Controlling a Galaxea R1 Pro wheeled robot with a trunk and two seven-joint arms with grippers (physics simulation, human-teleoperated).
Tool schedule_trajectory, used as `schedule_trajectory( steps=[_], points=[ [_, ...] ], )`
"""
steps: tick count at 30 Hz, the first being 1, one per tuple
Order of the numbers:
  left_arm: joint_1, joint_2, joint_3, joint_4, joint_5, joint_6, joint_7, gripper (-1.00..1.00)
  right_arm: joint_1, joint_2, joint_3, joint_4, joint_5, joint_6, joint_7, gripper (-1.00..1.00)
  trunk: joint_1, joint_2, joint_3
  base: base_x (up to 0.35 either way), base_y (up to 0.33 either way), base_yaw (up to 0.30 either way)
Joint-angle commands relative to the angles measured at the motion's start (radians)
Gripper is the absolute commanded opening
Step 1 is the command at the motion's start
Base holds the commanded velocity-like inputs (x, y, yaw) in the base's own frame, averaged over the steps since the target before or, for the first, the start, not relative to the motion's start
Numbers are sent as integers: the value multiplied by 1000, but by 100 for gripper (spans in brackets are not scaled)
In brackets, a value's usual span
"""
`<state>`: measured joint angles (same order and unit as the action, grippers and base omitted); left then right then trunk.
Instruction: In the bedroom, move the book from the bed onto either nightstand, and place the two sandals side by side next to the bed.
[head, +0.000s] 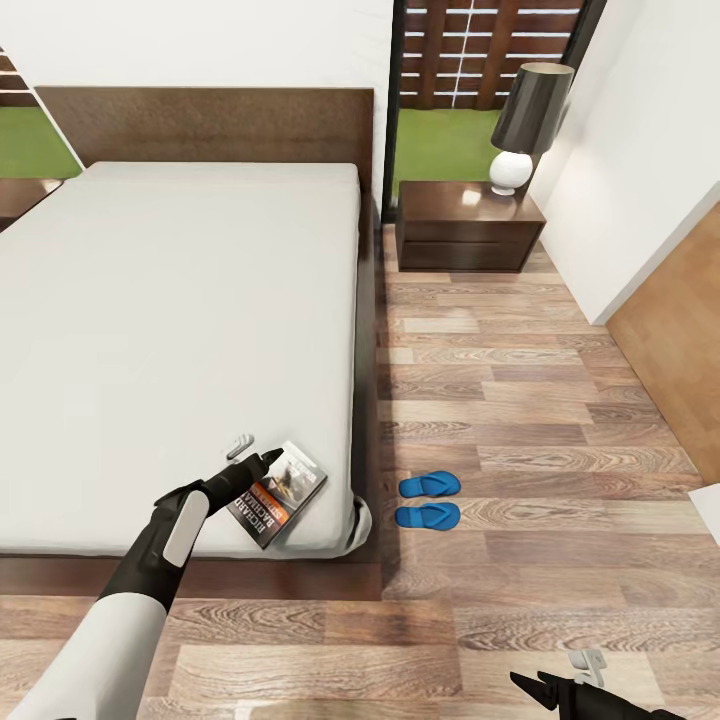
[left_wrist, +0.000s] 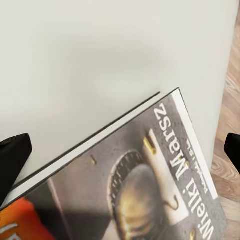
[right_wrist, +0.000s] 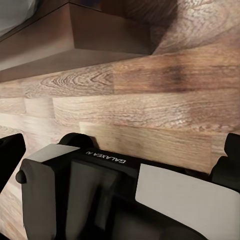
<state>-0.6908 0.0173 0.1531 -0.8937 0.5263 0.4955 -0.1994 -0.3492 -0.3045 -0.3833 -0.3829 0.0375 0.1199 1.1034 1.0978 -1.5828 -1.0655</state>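
Book (head: 283, 492): thin paperback lying flat, cover up, on the mattress at the foot corner of the bed (head: 180, 330), on the side nearest the sandals (head: 429, 500).
Book orientation: long axis diagonal to the bed edges; the picture end points toward the headboard and the mattress side edge, the orange-band end toward the foot. One corner sits close to the mattress corner.
Handling estimate: probably light and somewhat flexible, with a smooth cover that may slide on the fabric. Not fragile, though pages could bend or fan under a careless pinch.
Grasp point: judged best across the thickness at an exposed edge or corner, since a flat book on a soft surface offers little for the fingers to get under.
Left gripper (head: 256, 462): spread, jaws apart at the book's edge in the head view. In the left wrist view the dark fingertips (left_wrist: 12, 157) flank the cover; nothing is pinched.
Right gripper (head: 540, 688): low over the wood floor (head: 520, 390); spread and empty.
Destination: nightstand (head: 468, 227) beside the headboard, bearing a lamp (head: 525, 125); well apart from the book.
Sandals: side by side on the floor just beside the bed.
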Motion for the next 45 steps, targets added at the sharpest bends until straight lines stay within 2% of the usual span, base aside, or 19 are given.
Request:
schedule_trajectory(
  steps=[1, 45],
  points=[
    [0, 0, 2, 1, 2, 12, 1, 100, -1, 1, -8, -1, 4, 10, 6, 100, 0, 0, -1, 0, 0, 0],
    [0, 0, 2, 1, 2, 12, 1, 100, -1, 1, -8, -1, 4, 10, 6, 100, 0, 0, -1, -40, 0, 0]
  ],
)
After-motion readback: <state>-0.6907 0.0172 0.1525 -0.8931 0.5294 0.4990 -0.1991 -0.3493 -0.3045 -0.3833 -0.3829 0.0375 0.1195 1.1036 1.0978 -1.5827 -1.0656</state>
